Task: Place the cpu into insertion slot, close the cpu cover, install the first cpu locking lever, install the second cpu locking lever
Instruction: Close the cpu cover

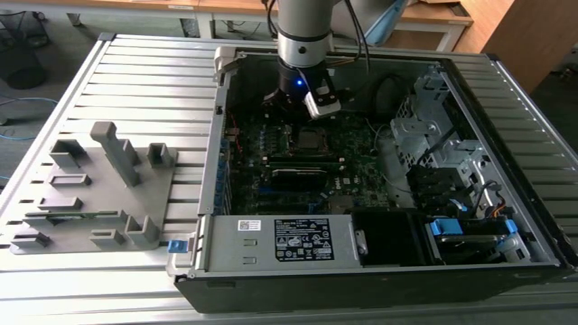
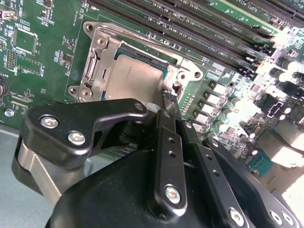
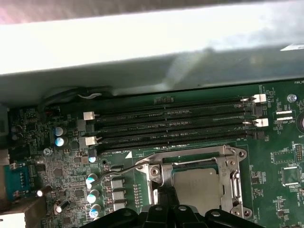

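grey sq cpu [image 2: 135, 78] seated, cpu cover [image 2: 100, 47] down

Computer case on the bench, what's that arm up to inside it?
The arm has its tool down at the insertion slot on the motherboard. The cpu already sits in it with the cpu cover lying over it. One locking lever juts out beside the slot, seemingly unlatched.

Silver arm [image 1: 300, 30], black hand [image 2: 170, 102], silver screws [image 2: 172, 192]

The arm [image 1: 302, 34] points straight down, jaws closed together.
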